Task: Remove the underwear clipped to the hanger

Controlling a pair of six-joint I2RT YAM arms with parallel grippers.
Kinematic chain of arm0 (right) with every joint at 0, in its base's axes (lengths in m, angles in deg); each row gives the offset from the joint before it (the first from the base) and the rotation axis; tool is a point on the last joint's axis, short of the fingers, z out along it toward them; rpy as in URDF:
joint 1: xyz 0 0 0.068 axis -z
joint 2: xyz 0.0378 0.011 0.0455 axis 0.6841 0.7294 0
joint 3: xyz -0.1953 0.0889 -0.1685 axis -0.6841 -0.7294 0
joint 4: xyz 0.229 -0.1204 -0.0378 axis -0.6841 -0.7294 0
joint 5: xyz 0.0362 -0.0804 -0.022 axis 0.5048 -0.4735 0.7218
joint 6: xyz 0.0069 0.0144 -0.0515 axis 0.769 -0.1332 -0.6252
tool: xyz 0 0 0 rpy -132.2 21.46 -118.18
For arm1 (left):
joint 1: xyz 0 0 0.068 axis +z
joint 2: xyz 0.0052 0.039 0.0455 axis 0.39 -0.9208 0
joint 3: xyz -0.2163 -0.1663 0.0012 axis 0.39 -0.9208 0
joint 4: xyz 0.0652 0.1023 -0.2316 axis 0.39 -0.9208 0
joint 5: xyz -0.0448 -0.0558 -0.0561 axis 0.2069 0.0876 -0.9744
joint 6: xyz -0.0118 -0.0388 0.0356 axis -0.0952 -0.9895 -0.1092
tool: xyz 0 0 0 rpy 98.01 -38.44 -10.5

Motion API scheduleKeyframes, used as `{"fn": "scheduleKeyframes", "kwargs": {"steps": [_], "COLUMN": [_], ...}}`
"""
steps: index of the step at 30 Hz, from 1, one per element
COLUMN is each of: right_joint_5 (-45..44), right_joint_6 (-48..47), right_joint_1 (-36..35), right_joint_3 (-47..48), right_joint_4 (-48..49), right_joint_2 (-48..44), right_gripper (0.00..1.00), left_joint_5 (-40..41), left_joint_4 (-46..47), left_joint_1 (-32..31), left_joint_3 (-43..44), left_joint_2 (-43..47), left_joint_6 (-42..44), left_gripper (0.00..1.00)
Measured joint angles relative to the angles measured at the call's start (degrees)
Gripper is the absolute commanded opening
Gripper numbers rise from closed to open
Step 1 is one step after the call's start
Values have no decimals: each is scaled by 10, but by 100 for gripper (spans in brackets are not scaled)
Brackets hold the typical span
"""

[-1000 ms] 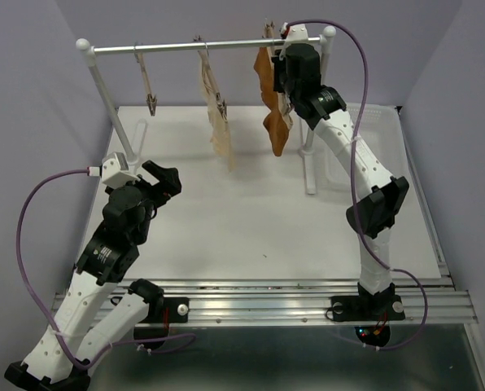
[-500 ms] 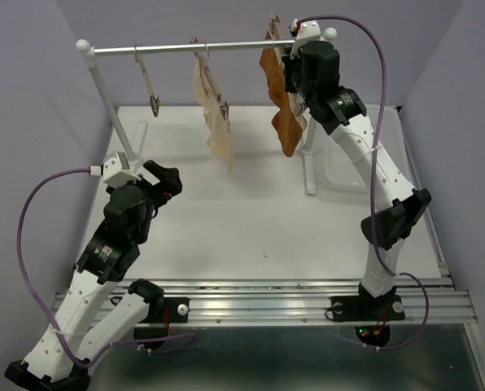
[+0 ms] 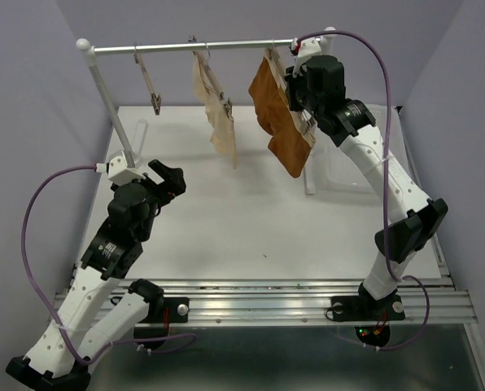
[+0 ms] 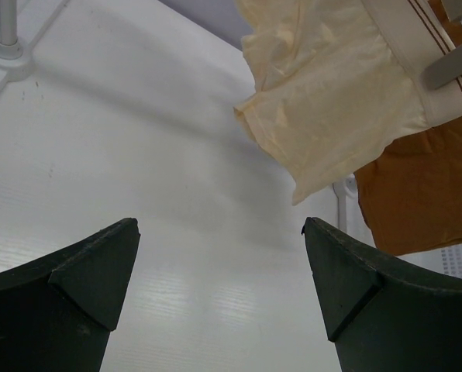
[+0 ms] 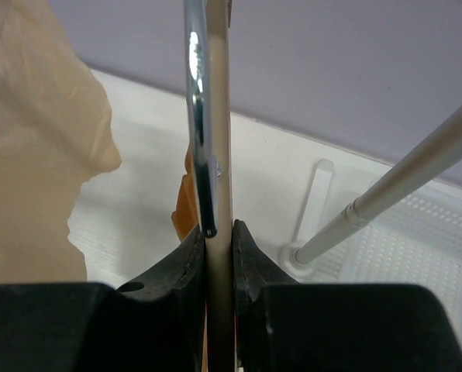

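Observation:
The rust-orange underwear (image 3: 277,118) hangs clipped to the wooden hanger (image 3: 301,114) near the right end of the rail. It is tilted and faces the camera broadside. My right gripper (image 3: 298,91) is shut on the hanger bar (image 5: 219,155), beside a metal clip (image 5: 198,116). A sliver of the underwear (image 5: 182,203) shows behind the fingers. I cannot tell whether the hook is on the rail. My left gripper (image 3: 168,177) is open and empty above the table at the left. Its wrist view (image 4: 219,232) shows the underwear (image 4: 421,194) at the far right.
A beige garment (image 3: 218,114) hangs on a second hanger mid-rail and also shows in the left wrist view (image 4: 332,93). An empty wooden hanger (image 3: 149,85) hangs at the left. The metal rail (image 3: 169,48) spans the back. A white tray (image 5: 417,256) lies at the right.
My right gripper has shifted right and turned the hanger. The underwear has swung out leftward and now faces the camera. The left arm has barely moved.

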Motion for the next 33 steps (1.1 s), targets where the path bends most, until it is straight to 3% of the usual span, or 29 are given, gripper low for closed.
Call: {"fn": "scheduleKeyframes", "kwargs": {"steps": [7,12,20,26,33], "right_joint_5": [15,24,82,170,269], "right_joint_6": [-8,-10,36,55,46], "right_joint_1": [0,0,0,0,0], "right_joint_3": [-93,-200,-382,-422,-440], "right_joint_4": [-5,-13,-54,-87,-128], "right_joint_2": [-73,-161,-332,-402,-443], "right_gripper": [1,1,1,1,1], "left_joint_5": [-19,-86,-289,-481,-713], "left_joint_4": [12,66,205,287,298], "left_joint_1": [0,0,0,0,0], "left_joint_3": [0,5,126,193,292], "left_joint_2": [-12,-51,-243,-303,-345], "left_joint_6": [7,18,113,241,410], "left_gripper": [99,99,99,99,99]}}
